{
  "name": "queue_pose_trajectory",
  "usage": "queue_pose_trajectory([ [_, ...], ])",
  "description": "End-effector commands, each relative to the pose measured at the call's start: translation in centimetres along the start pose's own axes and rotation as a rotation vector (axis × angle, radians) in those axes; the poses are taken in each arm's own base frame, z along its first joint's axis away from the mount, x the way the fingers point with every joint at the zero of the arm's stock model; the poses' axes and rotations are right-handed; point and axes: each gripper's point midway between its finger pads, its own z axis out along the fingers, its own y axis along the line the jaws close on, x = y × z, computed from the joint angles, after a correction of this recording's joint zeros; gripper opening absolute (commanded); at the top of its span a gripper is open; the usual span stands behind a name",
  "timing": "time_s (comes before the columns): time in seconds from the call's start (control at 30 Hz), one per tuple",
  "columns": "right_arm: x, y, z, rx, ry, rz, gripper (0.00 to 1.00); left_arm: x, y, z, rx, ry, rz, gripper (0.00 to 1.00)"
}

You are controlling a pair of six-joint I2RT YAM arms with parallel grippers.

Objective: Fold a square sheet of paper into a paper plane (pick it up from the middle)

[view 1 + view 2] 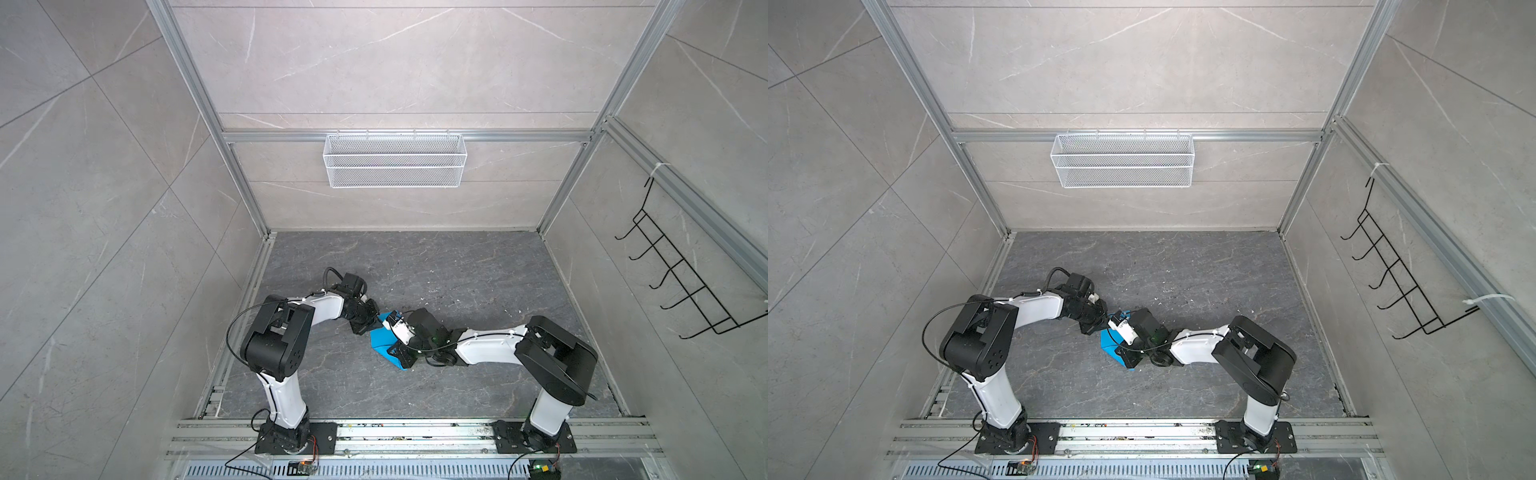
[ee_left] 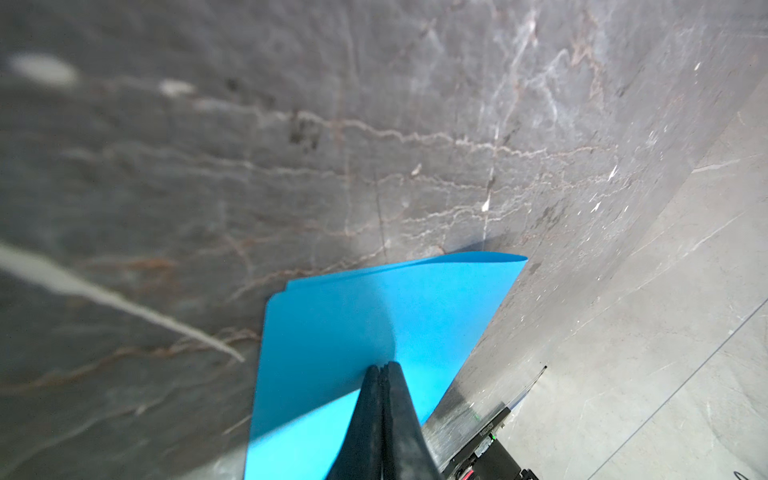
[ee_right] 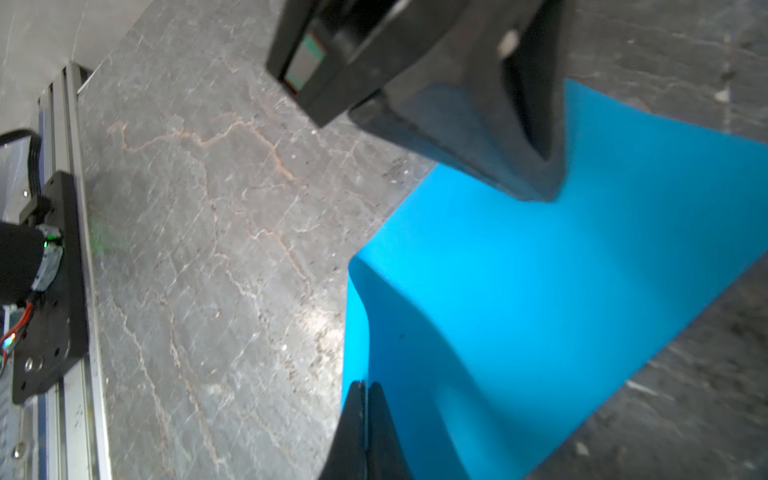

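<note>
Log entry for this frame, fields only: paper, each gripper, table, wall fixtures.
paper: blue sheet of paper, curved and partly raised, two layers showing at one edge in the left wrist view
left gripper: shut, pinching the sheet
right gripper: shut on the sheet's edge
table: dark marbled surface with white flecks
walls: white mesh basket at back; black wire hook rack on the right

grey marble floor (image 1: 457, 270), tiled walls (image 1: 83, 208)

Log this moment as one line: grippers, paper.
left gripper: shut on blue paper | right gripper: shut on blue paper | fold: loosely doubled over, not yet a plane
</note>
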Motion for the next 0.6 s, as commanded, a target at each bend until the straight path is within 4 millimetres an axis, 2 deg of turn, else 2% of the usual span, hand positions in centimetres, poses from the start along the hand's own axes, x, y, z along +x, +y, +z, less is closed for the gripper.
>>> queue_pose_trajectory([
  [0.0, -0.5, -0.7, 0.2, 0.011, 0.006, 0.047, 0.01, 0.7, 1.9, 0.7, -0.100, 0.029, 0.017, 0.05],
  [0.2, -0.5, -1.9, 0.3, 0.038, 0.019, 0.066, 0.01, 0.7, 2.0, 0.9, -0.123, 0.036, 0.035, 0.04],
  [0.57, 0.0, -2.3, 1.0, 0.045, 0.042, 0.083, 0.02, 0.8, 2.0, 1.2, -0.129, 0.044, 0.040, 0.03],
])
